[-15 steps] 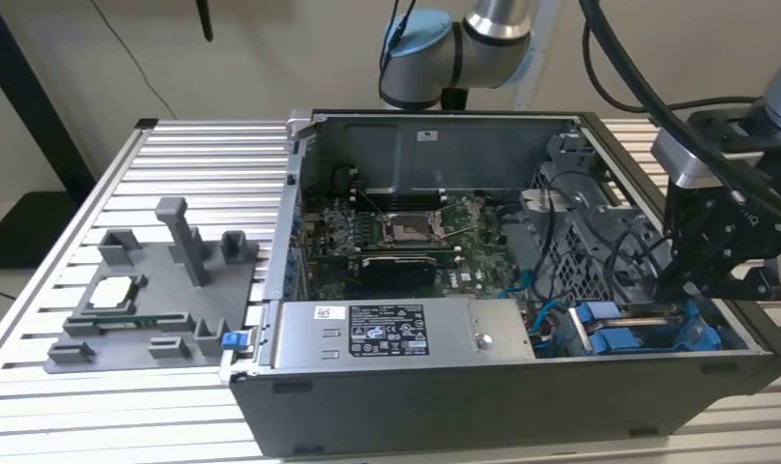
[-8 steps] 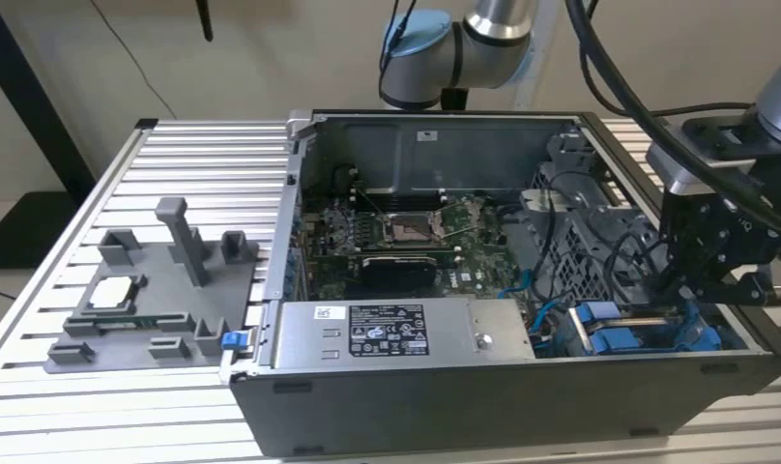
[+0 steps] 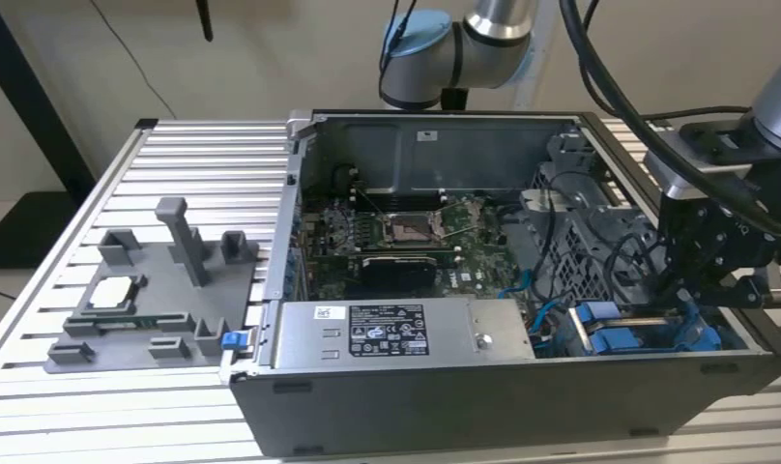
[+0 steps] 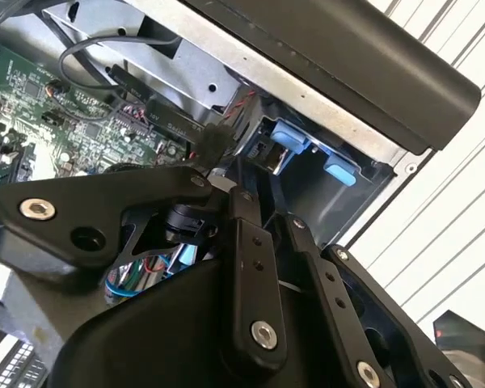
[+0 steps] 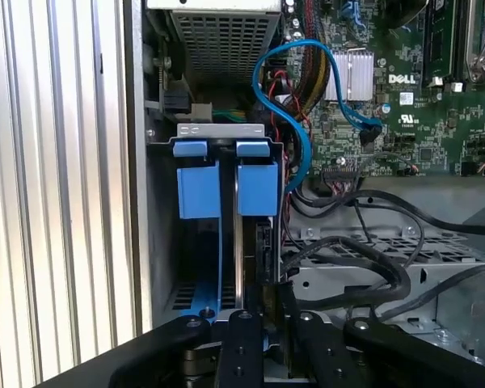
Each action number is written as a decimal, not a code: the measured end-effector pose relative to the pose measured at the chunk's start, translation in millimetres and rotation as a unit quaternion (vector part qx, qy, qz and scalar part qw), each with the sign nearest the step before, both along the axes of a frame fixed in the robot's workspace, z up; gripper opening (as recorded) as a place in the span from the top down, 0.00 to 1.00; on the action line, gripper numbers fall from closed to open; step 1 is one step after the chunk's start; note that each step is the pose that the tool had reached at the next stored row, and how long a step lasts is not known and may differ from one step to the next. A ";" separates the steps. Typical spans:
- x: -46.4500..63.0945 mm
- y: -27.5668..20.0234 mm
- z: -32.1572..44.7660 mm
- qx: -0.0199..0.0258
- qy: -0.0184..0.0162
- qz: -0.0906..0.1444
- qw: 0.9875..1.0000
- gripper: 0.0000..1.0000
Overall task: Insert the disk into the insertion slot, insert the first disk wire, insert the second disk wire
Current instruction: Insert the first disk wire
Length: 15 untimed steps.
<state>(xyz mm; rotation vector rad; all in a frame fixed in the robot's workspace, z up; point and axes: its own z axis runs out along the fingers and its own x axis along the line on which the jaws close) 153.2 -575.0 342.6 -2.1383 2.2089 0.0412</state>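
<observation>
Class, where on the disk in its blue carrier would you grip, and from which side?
I'd pinch the disk across its flat faces at the exposed edge, from the case's open side: it stands on edge in the insertion slot, whose walls close the rest.

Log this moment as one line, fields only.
step: disk wire insertion | gripper: at insertion slot, exterior view's right | disk: blue carrier inside slot, close to gripper
</observation>
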 end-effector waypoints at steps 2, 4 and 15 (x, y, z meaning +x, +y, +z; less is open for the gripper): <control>0.0 0.0 -0.2 0.000 0.000 0.000 1.000 1.00; 0.0 0.0 -0.3 0.000 -0.001 0.000 1.000 1.00; 0.1 1.4 -1.6 0.000 -0.006 0.000 1.000 1.00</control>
